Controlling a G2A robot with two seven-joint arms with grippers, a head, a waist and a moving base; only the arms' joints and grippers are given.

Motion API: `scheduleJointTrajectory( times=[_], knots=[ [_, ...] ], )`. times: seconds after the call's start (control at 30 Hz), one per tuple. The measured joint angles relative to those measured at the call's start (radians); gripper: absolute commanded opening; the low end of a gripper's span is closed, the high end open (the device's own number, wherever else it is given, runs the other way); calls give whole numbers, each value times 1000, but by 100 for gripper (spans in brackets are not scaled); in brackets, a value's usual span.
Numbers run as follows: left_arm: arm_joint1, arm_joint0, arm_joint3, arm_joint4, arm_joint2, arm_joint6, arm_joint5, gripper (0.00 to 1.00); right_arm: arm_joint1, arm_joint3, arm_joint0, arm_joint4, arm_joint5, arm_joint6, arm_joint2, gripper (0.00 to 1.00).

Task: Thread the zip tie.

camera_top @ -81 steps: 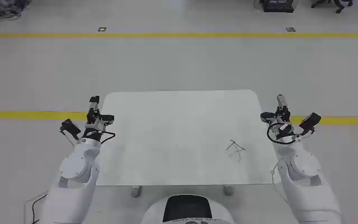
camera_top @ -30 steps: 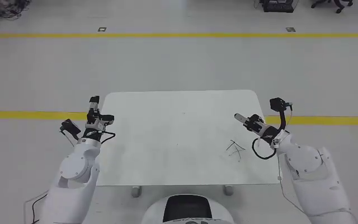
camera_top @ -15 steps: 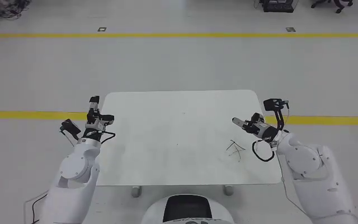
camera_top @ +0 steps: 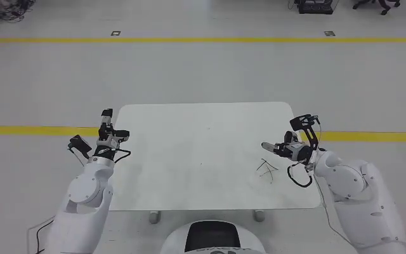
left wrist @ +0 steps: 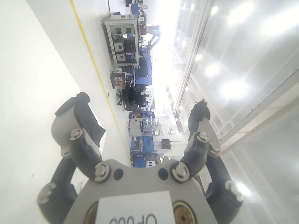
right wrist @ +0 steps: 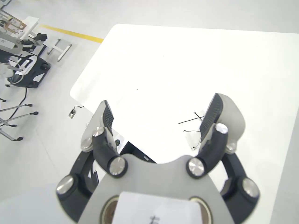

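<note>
Since the zip ties [camera_top: 268,169] lie loose on the worktop [camera_top: 203,152], lower right of the top view, you have nothing threaded yet. Your right tool [camera_top: 265,147] hovers near them, fingers apart and empty; your left tool [camera_top: 106,114] sits spread at the worktop's left edge.

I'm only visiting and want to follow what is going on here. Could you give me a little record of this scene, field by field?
Table: white with rounded corners
Zip ties: thin black strands lying crossed on the table's right part
Right gripper: open and empty, above the table near the zip ties, not touching them
Left gripper: open and empty, beside the table's left edge
Task stage: nothing gripped, threading not yet begun
</note>
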Motion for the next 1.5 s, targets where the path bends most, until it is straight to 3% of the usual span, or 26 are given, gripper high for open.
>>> scheduleJointTrajectory(
  times=[0.23,0.6,0.8,0.97,1.37,1.5],
  knots=[
    [0,0,0,0,0,0,0,100,1,4,2,-9,-17,-13,-4,100],
    [0,0,0,0,0,0,0,100,21,0,101,-144,-131,155,-62,100],
    [0,0,0,0,0,0,0,100,35,-13,162,-201,-130,230,-150,100],
    [0,0,0,0,0,0,0,100,54,20,220,-233,-130,244,-224,100],
    [0,0,0,0,0,0,0,100,58,21,225,-234,-130,243,-234,100],
    [0,0,0,0,0,0,0,100,71,3,251,-290,-130,272,-278,100]
  ],
)
